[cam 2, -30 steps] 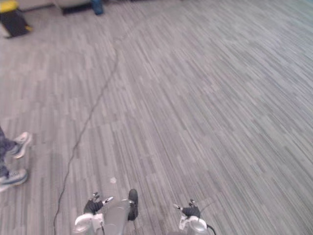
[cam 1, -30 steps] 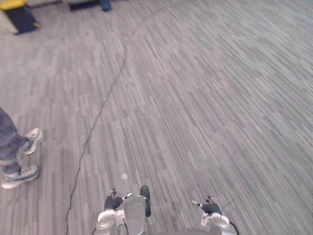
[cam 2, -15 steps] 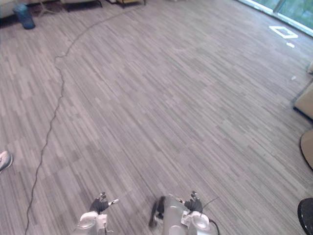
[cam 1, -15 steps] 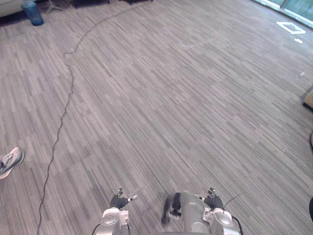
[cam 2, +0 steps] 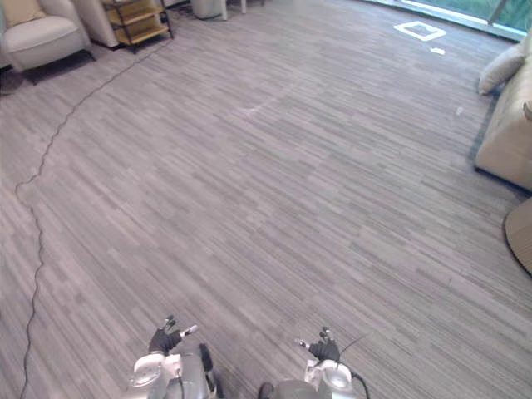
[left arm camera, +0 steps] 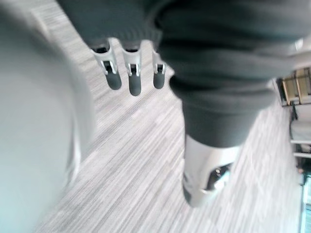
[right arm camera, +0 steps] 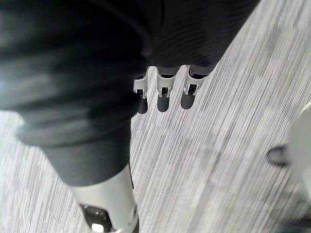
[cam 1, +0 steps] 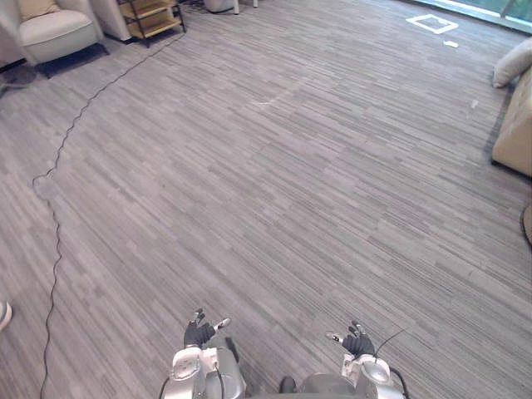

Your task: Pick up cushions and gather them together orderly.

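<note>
Two cushions [cam 2: 501, 71] I can make out, one on an armchair and one way over at the far right edge of the room, touching the end of a beige sofa [cam 2: 511, 141]. It's a pale, plump, soft-looking pillow shape. Its long axis runs on a slant, with the near end pointing down toward the open carpet and the far end up along the sofa. Can't tell whether it's lying flat on the floor or propped against the sofa.

Both hands are low at the near edge of the head views, well apart from the cushions. The left robot hand [cam 1: 198, 334] has its fingers [left arm camera: 134, 77] hanging straight and loose side by side over the carpet, thumb off to one side, nothing in it. Same deal with the right robot hand [cam 1: 359, 343]: fingers [right arm camera: 163, 97] straight, relaxed, empty.

The floor [cam 1: 274, 183] is grey carpet in thin streaky planks, flat and wide open between the hands and the sofa, so loads of room. Around the edges there's a cream armchair [cam 2: 41, 37] at the far left corner, with a low wooden shelf [cam 2: 137, 21] on a dark frame just beside it. A white tape square [cam 2: 420, 31] is stuck on the carpet at the far right. A rounded tan edge [cam 2: 522, 237] pokes in near the sofa; no idea what that one is.
</note>
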Robot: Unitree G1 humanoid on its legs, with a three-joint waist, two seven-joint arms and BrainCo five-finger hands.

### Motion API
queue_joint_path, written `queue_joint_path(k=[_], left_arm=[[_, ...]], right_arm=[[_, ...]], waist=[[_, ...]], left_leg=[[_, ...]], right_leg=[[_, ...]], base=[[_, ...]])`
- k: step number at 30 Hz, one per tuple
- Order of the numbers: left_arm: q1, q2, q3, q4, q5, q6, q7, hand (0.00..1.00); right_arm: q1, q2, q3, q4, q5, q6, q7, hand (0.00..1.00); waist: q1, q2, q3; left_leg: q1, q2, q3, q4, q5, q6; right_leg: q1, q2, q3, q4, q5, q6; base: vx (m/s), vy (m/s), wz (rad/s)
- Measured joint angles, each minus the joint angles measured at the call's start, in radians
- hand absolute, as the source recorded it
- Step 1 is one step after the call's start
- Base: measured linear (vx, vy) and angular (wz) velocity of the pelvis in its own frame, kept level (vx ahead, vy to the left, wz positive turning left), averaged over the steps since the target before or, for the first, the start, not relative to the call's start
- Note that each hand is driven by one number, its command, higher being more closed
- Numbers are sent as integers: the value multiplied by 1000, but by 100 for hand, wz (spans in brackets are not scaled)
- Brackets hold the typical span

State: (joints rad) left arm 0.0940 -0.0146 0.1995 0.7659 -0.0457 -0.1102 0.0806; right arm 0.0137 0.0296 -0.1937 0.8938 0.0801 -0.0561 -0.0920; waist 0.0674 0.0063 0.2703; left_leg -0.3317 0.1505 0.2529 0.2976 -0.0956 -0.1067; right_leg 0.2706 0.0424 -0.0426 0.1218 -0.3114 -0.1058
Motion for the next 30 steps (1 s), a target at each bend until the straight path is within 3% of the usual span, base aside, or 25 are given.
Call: queue_joint_path(k=[1,2,3,4,6,8,9,10,11,13,15,16,17,18,19,20,21,22,24,25,26,27,28,30], left_arm=[[2,3,-2,5,-1,-2,3,0],[3,16,0,22,-19,-4,3,0],[-10,36,-1,32,-17,-2,3,0],[-13,40,-1,33,-18,-3,1,0],[-10,61,-11,53,-17,-4,4,0],[-12,86,-39,84,-16,0,4,0],[-14,92,-56,103,-15,10,5,0],[-16,89,-73,112,-16,14,5,0],[-17,83,-87,111,-16,13,6,0],[-34,79,-121,115,-16,12,7,0],[-55,78,-146,141,-16,12,2,0],[-59,78,-154,151,-16,12,0,0],[-61,78,-155,162,-15,12,1,0],[-61,80,-154,179,-12,11,2,0],[-62,76,-152,185,-13,12,2,0],[-65,52,-137,202,-2,11,1,0],[-65,40,-134,201,7,9,2,0],[-61,34,-120,201,7,9,2,0],[-51,20,-82,191,7,10,1,0],[-49,15,-74,184,7,10,0,0],[-38,13,-52,143,6,9,-5,0],[-33,17,-43,110,5,8,-6,0],[-32,21,-42,104,5,7,-6,0],[-30,18,-32,67,2,0,-5,0]], right_arm=[[-1,-6,0,11,0,-1,-2,0],[-2,-1,2,49,-1,0,-5,0],[-4,14,0,58,-2,-1,-6,0],[-4,15,-4,61,-2,-1,-6,0],[29,21,-32,66,-4,-3,-6,0],[26,15,-32,71,-7,-6,-5,0],[23,8,-29,63,-19,-8,-4,0],[26,-4,-27,42,-42,-12,-2,0],[30,-11,-22,29,-42,-13,0,0],[21,-18,-20,11,-42,-23,3,0],[3,-38,-20,26,-41,-25,5,0],[2,-44,-21,27,-41,-26,4,0],[5,-50,-19,28,-42,-25,5,0],[8,-55,-27,37,-40,-24,7,0],[5,-61,-30,39,-41,-24,6,0],[-4,-78,-43,34,-42,-23,7,0],[-7,-80,-71,24,-41,-23,10,0],[-6,-77,-84,22,-42,-21,12,0],[-4,-76,-80,6,-41,-10,9,0],[-2,-74,-75,3,-41,-6,9,0],[5,-47,-64,5,-40,1,9,0],[8,-42,-53,2,-39,3,9,0],[10,-40,-42,5,-39,5,8,0],[3,-35,-35,38,-39,6,9,0]], waist=[[4,5,-3],[19,-12,-19],[15,-48,-30],[10,-55,-30],[15,-92,-47],[-6,-107,-47],[-22,-99,-42],[-35,-86,-38],[-36,-70,-38],[-61,-59,-35],[-83,-50,-29],[-88,-51,-27],[-95,-59,-28],[-113,-67,-26],[-119,-66,-31],[-122,-17,-31],[-125,3,-28],[-125,11,-25],[-125,45,-12],[-123,49,-8],[-107,39,2],[-91,22,7],[-88,10,8],[-53,-10,3]], left_leg=[[-10,-10,-15,-45,40,5],[-11,-45,-49,-29,187,63],[-29,-62,-43,35,131,109],[-39,-61,-42,99,88,123],[41,-75,7,198,-70,135],[146,-94,35,202,-159,138],[209,-97,40,197,-193,139],[309,-91,56,156,-220,139],[375,-86,68,103,-224,136],[499,-69,71,-29,-225,131],[593,-56,89,-113,-215,115],[630,-55,92,-137,-215,115],[675,-64,89,-160,-215,114],[735,-85,61,-174,-216,109],[750,-78,54,-179,-212,102],[776,-44,37,-176,-166,27],[771,-24,15,-110,-112,-19],[736,2,-12,24,-70,-30],[537,110,-82,509,81,-81],[491,138,-75,618,64,-80],[388,184,-44,811,-16,-64],[319,182,-11,836,-74,-29],[273,169,4,812,-102,-9],[142,108,36,600,-167,38]], right_leg=[[20,0,19,-16,-7,11],[47,-26,66,-21,-23,42],[39,-68,79,15,-19,58],[27,-78,87,61,-4,85],[-63,-115,114,412,41,156],[-203,-164,96,778,207,266],[-264,-189,54,921,195,244],[-348,-220,-17,1033,150,182],[-413,-232,-68,1050,120,159],[-570,-235,-199,943,66,140],[-645,-225,-304,670,67,126],[-662,-210,-338,496,108,117],[-655,-176,-343,223,214,122],[-649,-164,-305,114,365,67],[-648,-161,-299,126,402,44],[-677,-147,-294,254,358,0],[-692,-144,-295,365,274,-13],[-674,-135,-302,403,216,-17],[-558,-70,-299,377,135,-17],[-525,-50,-295,362,124,-22],[-415,-16,-275,311,102,-38],[-323,-6,-249,251,85,-39],[-278,-5,-235,209,81,-36],[-164,-8,-158,113,84,-10]], base=[[726,292,-101],[750,305,-67],[788,308,-57],[805,308,-28],[849,340,-47],[668,242,-40],[641,168,-37],[638,145,-38],[764,108,-40],[693,50,-12],[652,-31,9],[682,-104,7],[730,-156,22],[746,-158,25],[779,-159,12],[747,-172,-9],[875,-265,-21],[701,-249,-20],[620,-170,-21],[689,-120,-37],[800,-113,-49],[783,-101,-52],[717,-75,-58],[554,12,-85]])
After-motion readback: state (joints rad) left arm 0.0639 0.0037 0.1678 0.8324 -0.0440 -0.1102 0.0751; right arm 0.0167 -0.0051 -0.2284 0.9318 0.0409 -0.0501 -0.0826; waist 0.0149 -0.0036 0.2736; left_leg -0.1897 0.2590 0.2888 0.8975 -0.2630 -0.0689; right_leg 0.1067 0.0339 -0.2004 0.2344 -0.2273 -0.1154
